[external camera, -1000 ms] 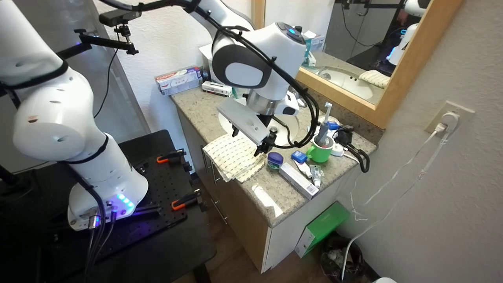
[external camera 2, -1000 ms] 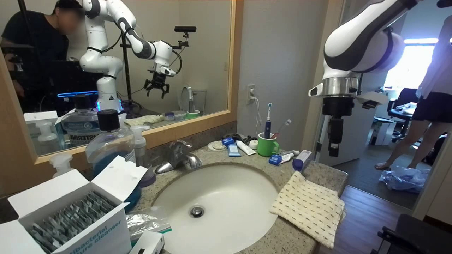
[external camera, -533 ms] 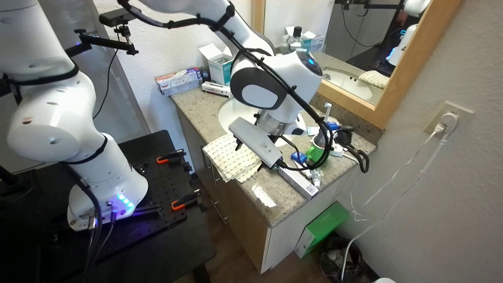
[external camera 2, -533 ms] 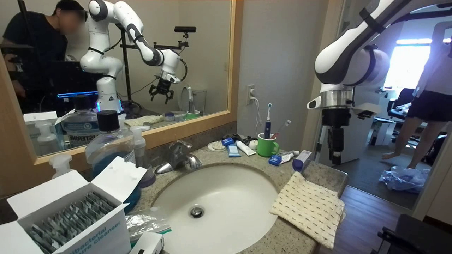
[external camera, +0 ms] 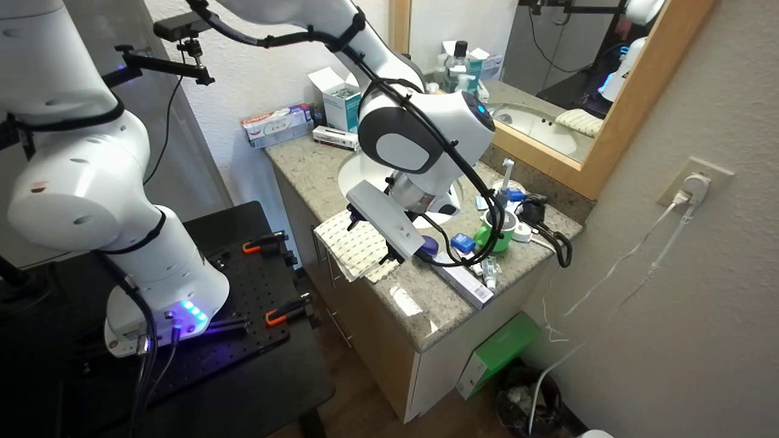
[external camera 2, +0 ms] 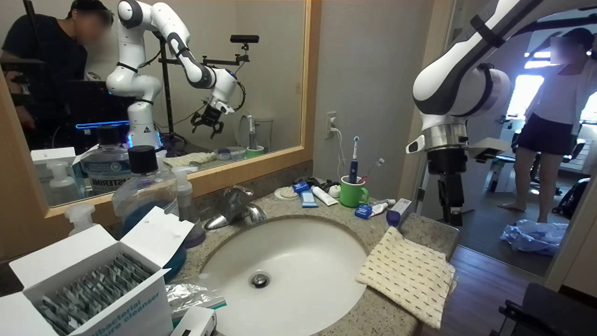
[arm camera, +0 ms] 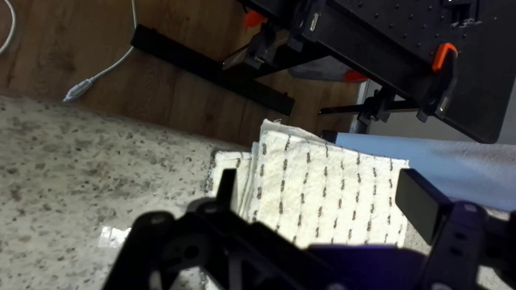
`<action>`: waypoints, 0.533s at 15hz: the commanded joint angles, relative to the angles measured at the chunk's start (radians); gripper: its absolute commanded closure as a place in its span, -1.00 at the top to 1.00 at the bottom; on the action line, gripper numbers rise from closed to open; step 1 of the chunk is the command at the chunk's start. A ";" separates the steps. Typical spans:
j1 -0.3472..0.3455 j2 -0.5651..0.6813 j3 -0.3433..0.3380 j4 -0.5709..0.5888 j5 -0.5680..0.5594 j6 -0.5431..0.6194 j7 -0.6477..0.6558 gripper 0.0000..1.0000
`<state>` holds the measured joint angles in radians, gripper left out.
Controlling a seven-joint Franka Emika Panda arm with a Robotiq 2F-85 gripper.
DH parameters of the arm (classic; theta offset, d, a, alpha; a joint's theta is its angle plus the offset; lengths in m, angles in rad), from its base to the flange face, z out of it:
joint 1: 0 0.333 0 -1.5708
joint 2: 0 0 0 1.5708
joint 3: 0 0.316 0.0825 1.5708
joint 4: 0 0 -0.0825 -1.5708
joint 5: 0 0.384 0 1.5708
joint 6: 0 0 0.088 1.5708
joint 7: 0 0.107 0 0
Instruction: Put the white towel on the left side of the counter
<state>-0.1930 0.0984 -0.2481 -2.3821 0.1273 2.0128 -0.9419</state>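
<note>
The white towel (external camera: 348, 242) is a folded cream-white cloth with rows of dark dashes. It lies on the speckled counter (external camera: 447, 307) beside the sink, reaching over the front edge; it also shows in an exterior view (external camera 2: 406, 277). My gripper (external camera: 369, 243) is open and empty above the towel, tilted. In an exterior view the gripper (external camera 2: 453, 220) hangs behind and above the towel, clearly apart from it. In the wrist view the towel (arm camera: 314, 173) shows between the two spread fingers of the gripper (arm camera: 321, 189); its lower part is hidden behind the gripper body.
The oval sink (external camera 2: 298, 261) adjoins the towel, with the faucet across the sink. A purple-lidded jar (external camera: 428, 245), a long box (external camera: 462, 280), tubes and a green mug (external camera: 496, 234) stand right by the gripper. An open white box (external camera 2: 107, 280) and bottles stand past the sink. A mirror (external camera 2: 186, 93) backs the counter.
The gripper has come down toward the towel and away from the sink, and its wrist has tilted. It stays open. The towel has not moved. A person in the background has moved.
</note>
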 commanded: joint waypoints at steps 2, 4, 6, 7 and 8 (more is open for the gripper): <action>-0.019 0.000 0.024 0.001 -0.002 -0.003 0.002 1.00; -0.019 0.000 0.025 0.001 -0.002 -0.004 0.002 1.00; -0.017 0.011 0.029 -0.009 0.016 0.012 -0.002 1.00; -0.015 0.021 0.032 -0.015 0.022 0.018 0.000 1.00; -0.015 0.029 0.036 -0.020 0.025 0.022 -0.002 1.00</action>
<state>-0.1935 0.1094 -0.2394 -2.3830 0.1305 2.0110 -0.9417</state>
